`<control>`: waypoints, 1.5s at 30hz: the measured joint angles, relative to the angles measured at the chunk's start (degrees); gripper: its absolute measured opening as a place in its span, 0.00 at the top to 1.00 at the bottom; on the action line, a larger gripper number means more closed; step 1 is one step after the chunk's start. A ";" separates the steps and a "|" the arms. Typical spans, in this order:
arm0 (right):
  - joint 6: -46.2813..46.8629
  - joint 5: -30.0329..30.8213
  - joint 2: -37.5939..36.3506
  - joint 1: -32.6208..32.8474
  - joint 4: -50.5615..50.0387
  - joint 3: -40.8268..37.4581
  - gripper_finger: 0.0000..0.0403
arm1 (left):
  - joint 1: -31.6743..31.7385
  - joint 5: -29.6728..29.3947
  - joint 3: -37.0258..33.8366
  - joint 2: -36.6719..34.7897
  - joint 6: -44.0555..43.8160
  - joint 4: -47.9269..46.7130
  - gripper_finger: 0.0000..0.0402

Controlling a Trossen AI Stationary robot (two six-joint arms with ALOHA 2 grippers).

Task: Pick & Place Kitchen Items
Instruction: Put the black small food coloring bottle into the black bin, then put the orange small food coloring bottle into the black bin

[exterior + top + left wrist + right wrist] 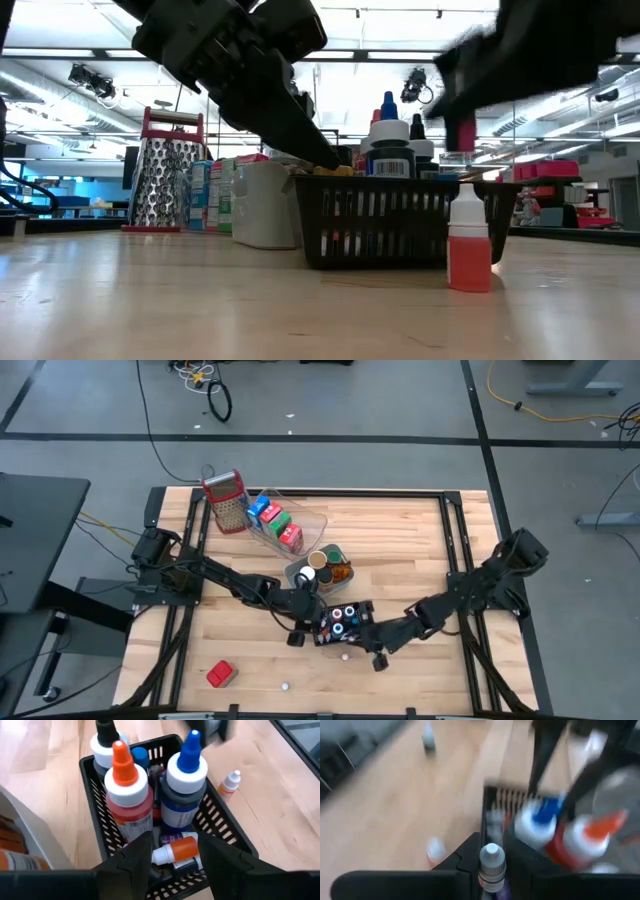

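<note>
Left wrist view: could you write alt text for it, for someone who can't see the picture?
A black slotted basket on a wooden table holds upright squeeze bottles, one red with an orange tip and one dark with a blue tip. The left gripper hovers open over a small orange dropper bottle lying inside. Another small dropper bottle stands outside the basket.

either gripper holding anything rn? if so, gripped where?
Right gripper is shut on a small white-capped bottle, pinched on its body just below the cap, beside the black basket. Left gripper is open over the basket, holding nothing.
</note>
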 joint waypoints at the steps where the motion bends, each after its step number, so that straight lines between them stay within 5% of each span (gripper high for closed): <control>1: 0.86 -0.02 0.71 -0.41 -1.72 -0.01 0.81 | -0.01 0.01 0.00 0.00 -0.04 0.00 0.58; 8: 2.27 0.31 2.41 -1.48 -2.63 -0.07 0.78 | 0.00 0.01 0.00 0.00 -0.12 -0.04 0.58; 20: 1.87 1.34 2.41 -0.96 2.98 -0.04 0.58 | -0.02 0.01 0.00 0.00 -0.15 -0.08 0.58; 27: -1.49 0.71 2.41 1.98 0.50 3.35 0.59 | -0.02 0.01 0.00 0.00 -0.17 -0.14 0.58; 37: 19.14 -2.19 3.62 4.53 -6.34 5.73 0.60 | 0.00 0.01 0.00 0.00 -1.49 -0.10 0.58; 45: 15.89 -2.19 9.67 5.86 -3.47 5.73 0.60 | 0.00 0.01 -0.02 0.00 -1.65 -0.12 0.58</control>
